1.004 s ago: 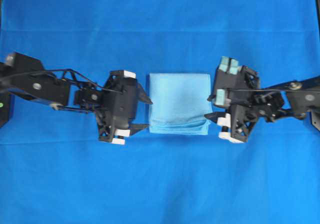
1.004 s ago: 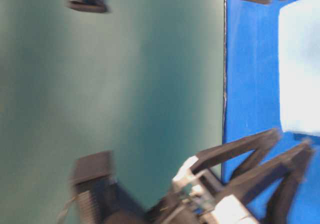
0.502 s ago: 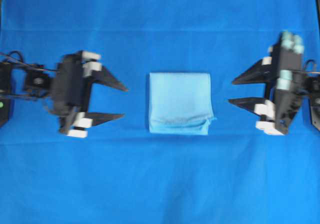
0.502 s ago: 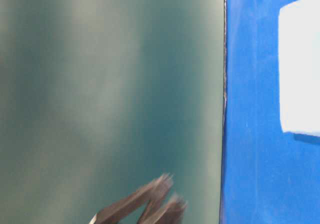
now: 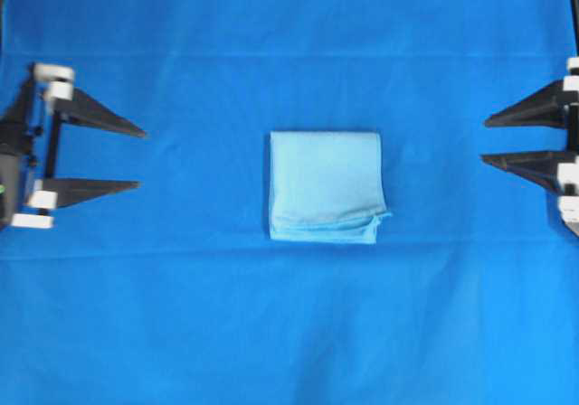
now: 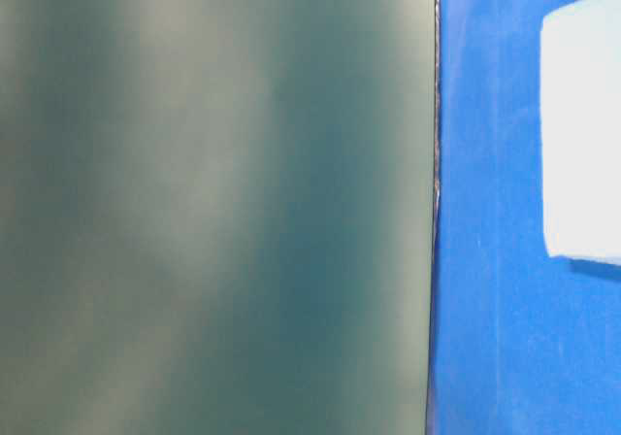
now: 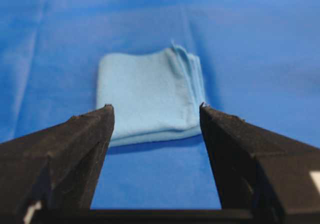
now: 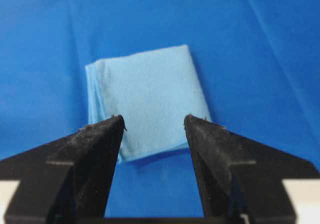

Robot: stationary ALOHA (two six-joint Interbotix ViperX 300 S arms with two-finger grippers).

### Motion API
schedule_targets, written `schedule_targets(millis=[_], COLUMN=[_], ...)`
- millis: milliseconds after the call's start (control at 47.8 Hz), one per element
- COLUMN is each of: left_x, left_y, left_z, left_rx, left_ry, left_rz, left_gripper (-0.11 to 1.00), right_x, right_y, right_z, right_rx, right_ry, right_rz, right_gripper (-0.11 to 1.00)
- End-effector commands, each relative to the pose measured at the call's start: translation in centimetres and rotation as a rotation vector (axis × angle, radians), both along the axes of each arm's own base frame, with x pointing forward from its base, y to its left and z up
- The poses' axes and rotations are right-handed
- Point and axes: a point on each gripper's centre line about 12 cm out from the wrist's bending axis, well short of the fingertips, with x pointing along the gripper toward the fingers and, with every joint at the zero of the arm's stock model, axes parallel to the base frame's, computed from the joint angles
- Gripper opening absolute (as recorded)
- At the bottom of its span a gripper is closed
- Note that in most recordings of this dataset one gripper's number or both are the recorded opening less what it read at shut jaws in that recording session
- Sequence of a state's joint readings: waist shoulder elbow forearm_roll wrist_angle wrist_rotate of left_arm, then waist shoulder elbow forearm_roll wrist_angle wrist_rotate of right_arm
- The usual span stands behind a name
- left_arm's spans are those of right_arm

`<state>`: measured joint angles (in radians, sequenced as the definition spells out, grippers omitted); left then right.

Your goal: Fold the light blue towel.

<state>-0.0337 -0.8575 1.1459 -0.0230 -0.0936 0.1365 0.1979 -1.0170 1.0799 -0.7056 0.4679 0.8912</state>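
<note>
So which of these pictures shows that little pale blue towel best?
The overhead view: the folded towel lies whole and unblocked on the blue sheet. Both wrist views show it too, partly behind claw tips. The table-level view catches only a blurred pale corner.

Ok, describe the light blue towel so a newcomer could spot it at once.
A deep blue sheet covers the whole table. At its middle, between the two open grippers, lies the light blue towel, folded into a small rectangle. It is the only pale patch, with layered edges along one side.

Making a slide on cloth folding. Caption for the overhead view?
Folded light blue towel lies on the royal-blue sheet, left gripper and right gripper open at opposite edges.
</note>
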Motion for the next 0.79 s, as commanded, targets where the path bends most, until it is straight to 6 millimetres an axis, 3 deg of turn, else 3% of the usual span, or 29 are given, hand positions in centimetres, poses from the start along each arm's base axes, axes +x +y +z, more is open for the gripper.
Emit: schedule_targets(millis=[0,167,335,774], left_x=[-1.4,-4.2,-5.6,-5.8], left_y=[0.5,1.0,1.0,1.4], left_z=[-0.4,-3.0,-4.1,-4.2], left_rx=[-0.017,-0.053,-0.093,-0.095], left_ry=[-0.027,-0.038,-0.062,-0.059], left_rz=[0.025,0.06,0.069,0.094], left_gripper=[0.67,0.66,0.66,0.66], right_x=[-0.7,-1.9,-2.3,-2.2], right_y=[-0.1,-0.6,-1.0,-1.4], right_z=[-0.1,-2.0,-3.9,-4.2], right_rx=[0.0,0.013,0.019,0.025], right_ry=[-0.044,-0.081,-0.095,-0.104], right_rz=[0.012,0.011,0.004,-0.014], right_gripper=[0.57,0.57,0.57,0.57])
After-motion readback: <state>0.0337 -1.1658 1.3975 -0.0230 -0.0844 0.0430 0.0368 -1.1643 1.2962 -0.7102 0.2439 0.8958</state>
